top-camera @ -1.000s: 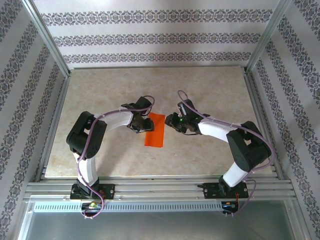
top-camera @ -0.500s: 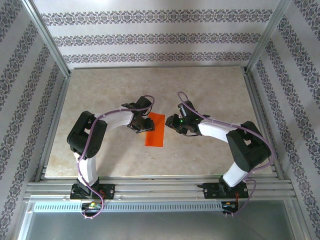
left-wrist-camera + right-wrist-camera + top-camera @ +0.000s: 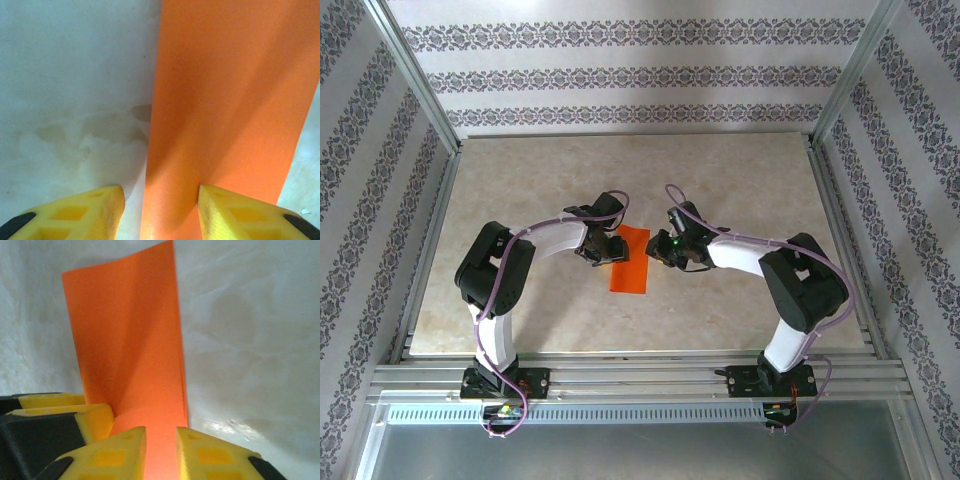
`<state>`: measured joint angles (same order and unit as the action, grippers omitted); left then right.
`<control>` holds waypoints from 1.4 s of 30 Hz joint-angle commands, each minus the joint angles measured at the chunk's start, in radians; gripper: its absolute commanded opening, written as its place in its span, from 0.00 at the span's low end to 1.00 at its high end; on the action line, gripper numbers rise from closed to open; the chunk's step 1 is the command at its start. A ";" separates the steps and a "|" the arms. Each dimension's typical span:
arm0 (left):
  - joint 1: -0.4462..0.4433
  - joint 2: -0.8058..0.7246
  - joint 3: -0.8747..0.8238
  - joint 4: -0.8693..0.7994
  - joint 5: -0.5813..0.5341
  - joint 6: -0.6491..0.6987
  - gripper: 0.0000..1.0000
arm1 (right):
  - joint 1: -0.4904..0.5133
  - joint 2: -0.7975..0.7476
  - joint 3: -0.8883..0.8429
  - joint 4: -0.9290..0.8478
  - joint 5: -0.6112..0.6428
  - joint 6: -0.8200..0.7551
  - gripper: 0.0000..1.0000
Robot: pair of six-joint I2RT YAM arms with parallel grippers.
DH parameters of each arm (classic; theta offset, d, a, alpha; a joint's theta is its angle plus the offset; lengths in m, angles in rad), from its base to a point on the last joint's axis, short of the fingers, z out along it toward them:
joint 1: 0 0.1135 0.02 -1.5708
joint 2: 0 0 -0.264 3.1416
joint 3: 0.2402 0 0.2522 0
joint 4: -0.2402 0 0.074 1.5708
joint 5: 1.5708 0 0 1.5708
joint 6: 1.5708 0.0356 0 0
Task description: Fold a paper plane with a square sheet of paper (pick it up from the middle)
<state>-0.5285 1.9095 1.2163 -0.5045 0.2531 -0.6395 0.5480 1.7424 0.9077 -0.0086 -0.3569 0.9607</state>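
Square sheet of paper [image 3: 630,260] lay folded; left gripper [image 3: 160,192] stood open astride its left edge, right gripper [image 3: 160,432], barely parted, at its right edge.

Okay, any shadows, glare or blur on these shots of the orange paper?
Left wrist: a soft diagonal shadow crosses the orange paper, rising from the left fingers. Right wrist: bright glare on the table at lower right, the paper's middle shaded. Top external: even light, sharp.
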 commanded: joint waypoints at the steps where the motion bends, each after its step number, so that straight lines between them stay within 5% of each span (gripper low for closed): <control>1: -0.001 0.077 -0.032 -0.061 -0.035 -0.009 0.46 | 0.016 0.039 0.044 0.007 -0.044 -0.014 0.20; 25: 0.000 0.072 -0.026 -0.077 -0.042 0.022 0.46 | 0.027 0.151 0.077 -0.049 -0.048 -0.029 0.11; 34: 0.017 -0.108 0.071 -0.111 -0.080 0.064 0.48 | 0.029 0.204 0.062 -0.119 0.006 -0.047 0.06; 38: 0.025 -0.188 0.024 -0.009 0.019 0.041 0.47 | 0.030 0.216 0.051 -0.118 0.015 -0.042 0.04; 42: 0.025 -0.177 -0.045 0.174 0.233 -0.035 0.37 | 0.030 0.224 0.043 -0.113 0.020 -0.040 0.02</control>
<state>-0.5095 1.7126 1.2190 -0.4599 0.3305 -0.6289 0.5613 1.8858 0.9840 -0.0338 -0.4263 0.9356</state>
